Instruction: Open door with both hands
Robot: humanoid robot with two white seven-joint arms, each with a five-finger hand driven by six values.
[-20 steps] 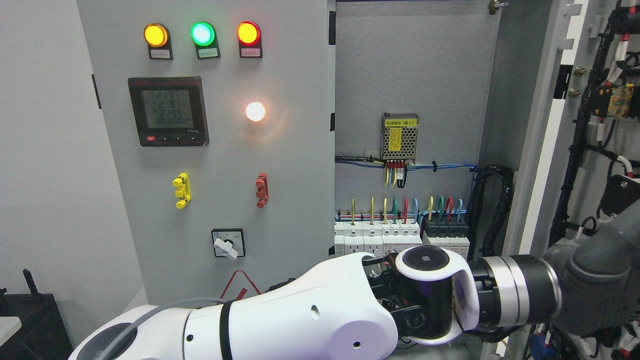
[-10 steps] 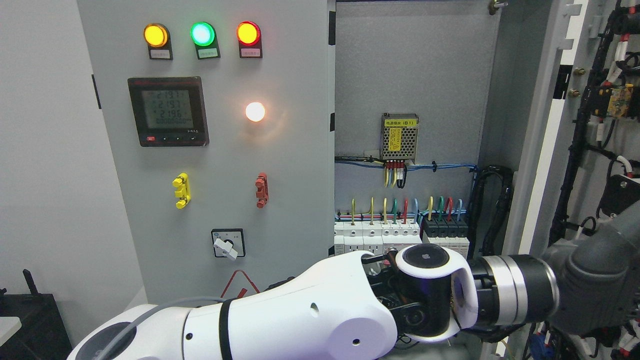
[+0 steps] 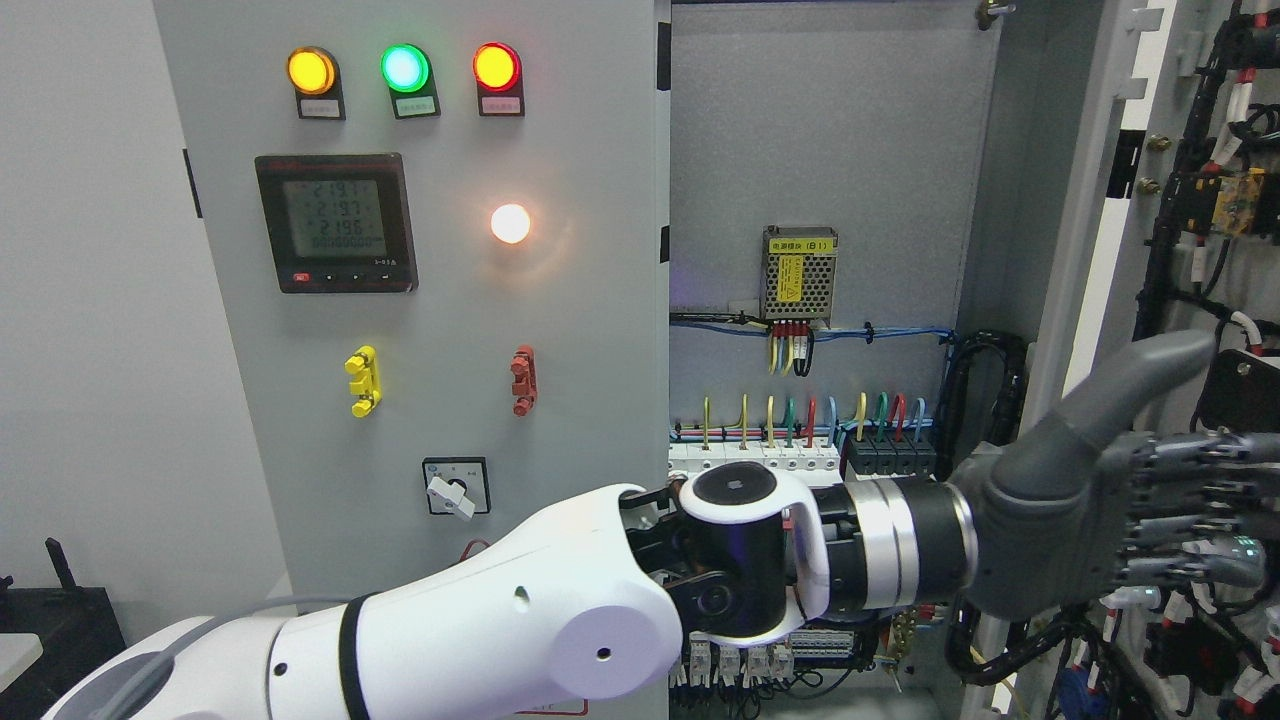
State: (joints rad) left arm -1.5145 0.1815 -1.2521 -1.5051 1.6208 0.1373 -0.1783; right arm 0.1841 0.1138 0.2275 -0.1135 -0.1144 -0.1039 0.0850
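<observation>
One tall grey cabinet (image 3: 420, 300) is shown with two doors: the left door (image 3: 560, 420), carrying lamps (image 3: 404, 68) and a meter (image 3: 335, 222), is seen closed, while the right door (image 3: 1100, 230) is already swung wide at the frame's right, its wired inner face exposed. Sheet steel on hinges is judged stiff and fairly heavy, swinging freely once unlatched; the bare free edge is thought the safest hold, away from the wiring. The left hand (image 3: 1120, 510), on an arm crossing from the lower left, is held beside that door's edge, thumb raised, fingers (image 3: 1190, 520) extended and gripping nothing. Breakers (image 3: 800, 465), loose cables (image 3: 985, 400) and a rotary switch (image 3: 456, 487) are seen close by and could be snagged
</observation>
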